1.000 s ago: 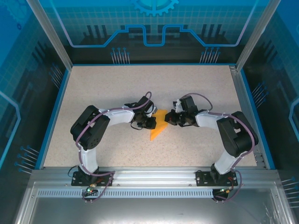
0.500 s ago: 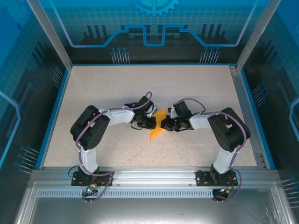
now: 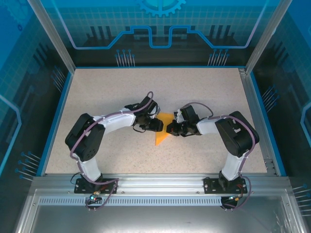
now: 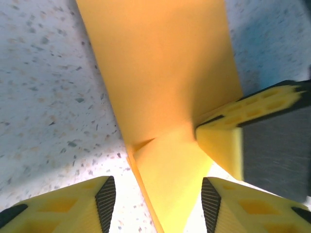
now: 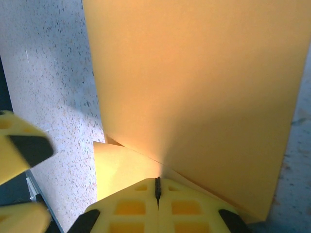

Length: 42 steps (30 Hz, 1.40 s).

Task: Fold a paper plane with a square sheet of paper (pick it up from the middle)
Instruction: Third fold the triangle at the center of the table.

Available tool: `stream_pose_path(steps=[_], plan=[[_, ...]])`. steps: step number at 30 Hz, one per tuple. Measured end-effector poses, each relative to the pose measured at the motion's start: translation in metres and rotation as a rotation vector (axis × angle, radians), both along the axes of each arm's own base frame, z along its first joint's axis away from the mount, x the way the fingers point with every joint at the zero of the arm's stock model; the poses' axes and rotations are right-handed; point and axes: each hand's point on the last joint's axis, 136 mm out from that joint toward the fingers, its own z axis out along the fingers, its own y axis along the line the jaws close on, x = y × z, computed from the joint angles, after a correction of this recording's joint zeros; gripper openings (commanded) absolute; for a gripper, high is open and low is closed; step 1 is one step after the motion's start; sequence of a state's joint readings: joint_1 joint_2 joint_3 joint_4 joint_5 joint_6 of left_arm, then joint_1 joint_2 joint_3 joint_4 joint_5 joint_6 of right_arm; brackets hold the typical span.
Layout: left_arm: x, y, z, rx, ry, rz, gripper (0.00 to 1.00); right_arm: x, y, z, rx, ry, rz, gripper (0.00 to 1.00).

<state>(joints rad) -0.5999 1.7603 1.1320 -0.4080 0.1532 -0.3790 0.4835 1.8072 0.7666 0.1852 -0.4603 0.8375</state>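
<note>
- A thin orange-yellow sheet of paper [image 3: 162,136], folded into a narrow pointed shape, lies near the middle of the speckled beige tabletop [image 3: 218,92]. It sits between the two arms, with its sharp tip pointing toward the near edge.
- The black left gripper [image 3: 157,126] reaches the paper from the left side, low over the tabletop.
- In the left wrist view, its yellow fingers [image 4: 63,206] stand apart on either side of a creased edge of the paper. A gap shows on each side, so neither pad touches the sheet.
- The same view shows one layer of the paper rising as a broad panel, with a smaller flap lying lower in front of it. A crease runs between the two.
- The black right gripper [image 3: 169,129] meets the paper from the right side, just beside the left gripper.
- In the right wrist view, its yellow fingers [image 5: 136,206] are pressed together, with only a thin dark slit between them.
- The joined tips rest against the paper where the crease of the raised panel meets the lower flap. I cannot tell whether a layer of paper is caught between them.
- That closed tip also appears at the right of the left wrist view, touching the paper at the crease.
</note>
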Motion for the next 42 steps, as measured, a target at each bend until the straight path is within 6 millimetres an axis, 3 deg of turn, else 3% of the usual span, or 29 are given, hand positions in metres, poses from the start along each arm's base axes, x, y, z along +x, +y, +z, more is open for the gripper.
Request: stream_pose_path(steps=[4,8,20,37,42], plan=[[-0.01,-0.005,0.031,-0.117,-0.004,0.049,0.3,0.0,0.0,0.0,0.002,0.005,-0.005,0.02],[-0.024,-0.018,0.039,-0.242,0.064,0.06,0.25,0.0,0.0,0.0,0.002,0.008,-0.008,0.02],[-0.05,-0.036,-0.014,-0.342,0.313,0.084,0.23,0.0,-0.001,0.0,-0.01,0.019,-0.01,0.03],[-0.059,-0.024,-0.046,-0.26,0.349,0.083,0.18,0.001,-0.002,0.002,-0.037,0.029,-0.002,0.06],[-0.059,-0.024,-0.047,-0.263,0.344,0.08,0.16,0.003,-0.004,0.018,-0.05,-0.007,0.001,0.04]])
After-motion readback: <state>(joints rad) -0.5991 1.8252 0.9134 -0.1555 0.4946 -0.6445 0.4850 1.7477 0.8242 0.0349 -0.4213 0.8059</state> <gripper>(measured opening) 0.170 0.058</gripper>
